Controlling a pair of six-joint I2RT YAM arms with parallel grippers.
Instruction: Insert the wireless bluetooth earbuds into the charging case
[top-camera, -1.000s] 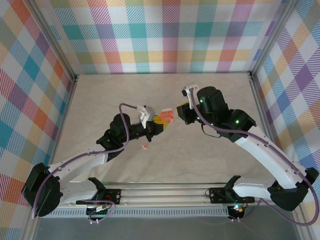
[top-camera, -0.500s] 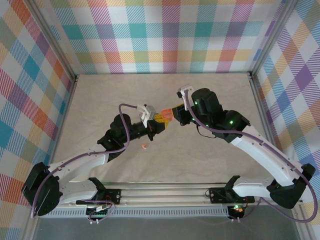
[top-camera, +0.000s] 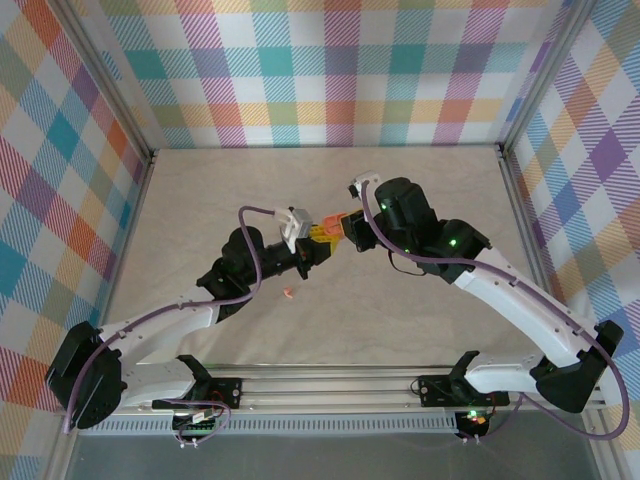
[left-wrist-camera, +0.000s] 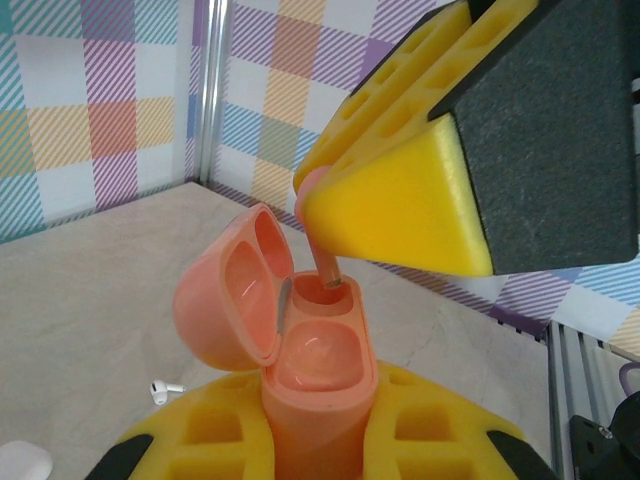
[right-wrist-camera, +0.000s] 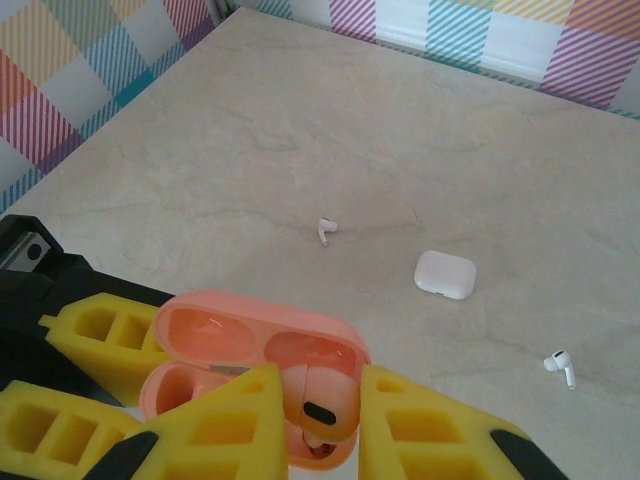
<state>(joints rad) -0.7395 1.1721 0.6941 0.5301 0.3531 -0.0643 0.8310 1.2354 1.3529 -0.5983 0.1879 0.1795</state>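
My left gripper (left-wrist-camera: 320, 435) is shut on the lower body of the open salmon-pink charging case (left-wrist-camera: 318, 365), held upright with its lid (left-wrist-camera: 222, 300) swung to the left. My right gripper (right-wrist-camera: 322, 415) is shut on a pink earbud (right-wrist-camera: 325, 395), pinched between its yellow foam pads. The stem of that earbud (left-wrist-camera: 326, 266) points down into the case's far socket, and the near socket is empty. From above, both grippers meet over mid-table, left gripper (top-camera: 322, 244) against right gripper (top-camera: 345, 229). Another pink earbud (top-camera: 288, 293) lies on the table near the left arm.
A shut white case (right-wrist-camera: 445, 273) lies on the beige table, with one white earbud (right-wrist-camera: 325, 230) to its left and another white earbud (right-wrist-camera: 560, 368) to its right. Plaid walls (top-camera: 340, 70) and metal rails enclose the table.
My right gripper has moved left to the case held by the left gripper, bringing the pink earbud's stem to the far socket. The left gripper has stayed put.
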